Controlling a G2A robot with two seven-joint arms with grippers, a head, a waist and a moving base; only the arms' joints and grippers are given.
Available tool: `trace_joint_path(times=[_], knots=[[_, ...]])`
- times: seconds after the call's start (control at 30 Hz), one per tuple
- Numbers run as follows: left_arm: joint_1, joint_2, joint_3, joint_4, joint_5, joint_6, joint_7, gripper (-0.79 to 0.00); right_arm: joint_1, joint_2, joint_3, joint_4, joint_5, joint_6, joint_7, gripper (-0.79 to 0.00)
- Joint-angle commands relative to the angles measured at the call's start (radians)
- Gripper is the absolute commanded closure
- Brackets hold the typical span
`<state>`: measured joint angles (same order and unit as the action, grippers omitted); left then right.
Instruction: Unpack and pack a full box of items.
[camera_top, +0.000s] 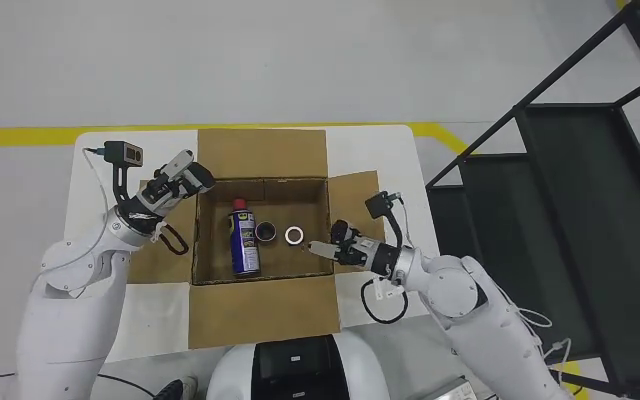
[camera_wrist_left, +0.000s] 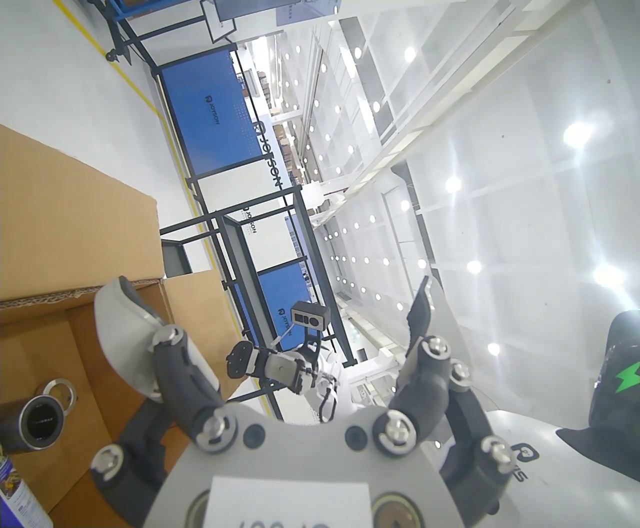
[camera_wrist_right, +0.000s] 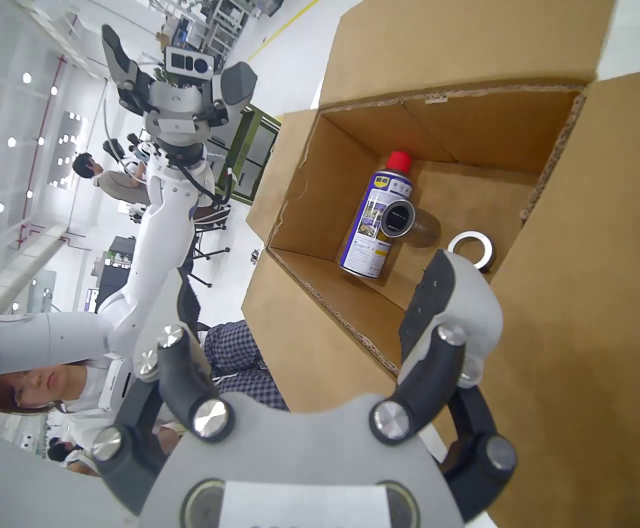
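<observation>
The cardboard box (camera_top: 300, 262) stands open in the middle of the white surface (camera_top: 370, 150), its flaps folded outwards, with three things on its floor. Taking the box as a dial in the top view, a blue spray can (camera_top: 243, 240) lies on its side towards 9 o'clock, its red cap pointing to 12. A short dark tube (camera_top: 267, 232) sits just beside the can near the centre; whether the two touch cannot be told. A metal ring (camera_top: 294, 236) lies flat a little towards 3 o'clock.

The left gripper (camera_wrist_left: 270, 300) hangs over the box's 10 o'clock corner, jaws spread wide and empty. The right gripper (camera_top: 322, 247) is at the 3 o'clock wall, just inside the rim, jaws also spread with nothing between them.

No item lies out on the surface, so the unpacking step appears to be in hand. The ring is the right gripper's nearest item. The next move likely calls for it to descend, clear of the wall, and straddle the ring's rim from above, since the ring lies flat and offers little to pinch.
</observation>
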<state>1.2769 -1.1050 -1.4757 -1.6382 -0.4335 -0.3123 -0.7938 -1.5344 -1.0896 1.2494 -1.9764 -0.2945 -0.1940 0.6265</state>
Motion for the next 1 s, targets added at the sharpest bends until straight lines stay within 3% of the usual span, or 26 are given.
trace_joint_path(times=[0.0, 0.23, 0.43, 0.97], knots=[[0.000, 0.000, 0.000, 0.000, 0.000, 0.000, 0.000, -0.785, 0.028, -0.004, -0.039, 0.001, -0.056, 0.052, 0.003, -0.785], [0.000, 0.000, 0.000, 0.000, 0.000, 0.000, 0.000, -0.785, 0.100, -0.021, -0.156, 0.003, -0.221, 0.234, -0.008, -0.785], [0.000, 0.000, 0.000, 0.000, 0.000, 0.000, 0.000, -0.785, 0.142, -0.033, -0.230, 0.006, -0.329, 0.324, 0.005, -0.785], [0.000, 0.000, 0.000, 0.000, 0.000, 0.000, 0.000, -0.785, 0.153, -0.037, -0.251, 0.009, -0.350, 0.339, 0.017, -0.785]])
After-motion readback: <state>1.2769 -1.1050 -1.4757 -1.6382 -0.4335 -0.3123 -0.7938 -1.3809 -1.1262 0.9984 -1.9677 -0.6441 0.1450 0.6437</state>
